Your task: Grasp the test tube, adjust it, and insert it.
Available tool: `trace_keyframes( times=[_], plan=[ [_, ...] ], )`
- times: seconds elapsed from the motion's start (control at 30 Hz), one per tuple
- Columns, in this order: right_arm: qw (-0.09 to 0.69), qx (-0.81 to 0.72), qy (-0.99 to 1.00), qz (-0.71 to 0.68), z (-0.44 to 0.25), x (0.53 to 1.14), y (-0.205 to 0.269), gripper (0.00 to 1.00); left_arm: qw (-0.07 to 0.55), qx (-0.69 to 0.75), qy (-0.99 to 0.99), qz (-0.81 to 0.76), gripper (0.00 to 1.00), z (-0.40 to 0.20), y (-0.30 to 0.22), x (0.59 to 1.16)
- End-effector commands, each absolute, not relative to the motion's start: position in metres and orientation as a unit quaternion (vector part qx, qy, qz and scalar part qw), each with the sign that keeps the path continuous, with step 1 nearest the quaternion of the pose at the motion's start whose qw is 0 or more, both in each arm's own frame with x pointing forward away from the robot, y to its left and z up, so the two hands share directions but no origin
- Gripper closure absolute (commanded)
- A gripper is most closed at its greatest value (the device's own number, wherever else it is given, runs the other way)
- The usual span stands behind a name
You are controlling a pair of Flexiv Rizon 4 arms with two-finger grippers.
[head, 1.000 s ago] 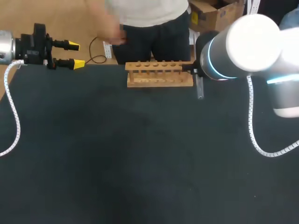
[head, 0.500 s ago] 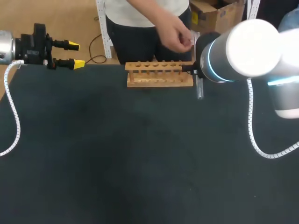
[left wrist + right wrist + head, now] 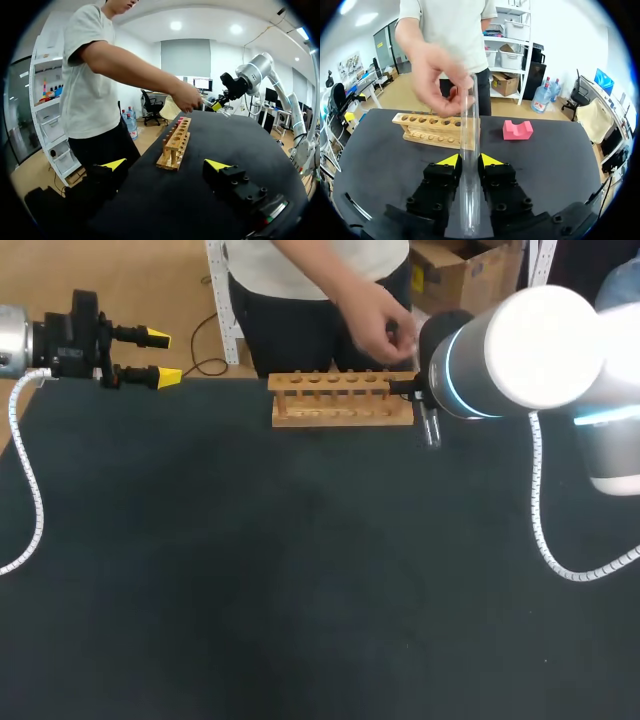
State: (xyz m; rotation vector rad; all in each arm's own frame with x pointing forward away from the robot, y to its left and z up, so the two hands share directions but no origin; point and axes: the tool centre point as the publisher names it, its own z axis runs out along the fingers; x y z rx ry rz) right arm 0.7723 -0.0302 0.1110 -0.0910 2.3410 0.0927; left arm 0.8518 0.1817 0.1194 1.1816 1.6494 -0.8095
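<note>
While a person's hand [image 3: 437, 75] touches its upper end, the test tube [image 3: 469, 150] stands clamped in the right gripper [image 3: 466, 160], at three o'clock of the wooden rack [image 3: 340, 398]. Overhead, the arm [image 3: 520, 340] hides that gripper. The left gripper [image 3: 160, 355] hangs open at the table's ten o'clock.

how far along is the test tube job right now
Done: the right gripper is shut on the test tube. In hand: adjusting, with a person's hand on the tube's upper end. Left: inserting; the visible holes in the wooden rack look empty. The left gripper sits open, far from the rack.
</note>
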Motion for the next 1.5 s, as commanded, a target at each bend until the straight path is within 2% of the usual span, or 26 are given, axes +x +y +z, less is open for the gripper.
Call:
trace_keyframes(
  times=[0.03, 0.63, 1.5],
  plan=[
    [0.392, -0.035, 0.919, 0.038, 0.111, 0.771, -0.031, 1.0, 0.464, 0.479, 0.669, -0.327, 0.0, 0.118, 0.182, 0.85],
    [0.395, -0.033, 0.918, 0.03, 0.106, 0.774, -0.029, 1.0, 0.464, 0.479, 0.669, -0.327, 0.0, 0.118, 0.182, 0.85],
    [0.397, -0.05, 0.916, 0.022, 0.065, 0.826, 0.039, 1.0, 0.464, 0.479, 0.669, -0.327, 0.0, 0.118, 0.182, 0.85]
  ],
)
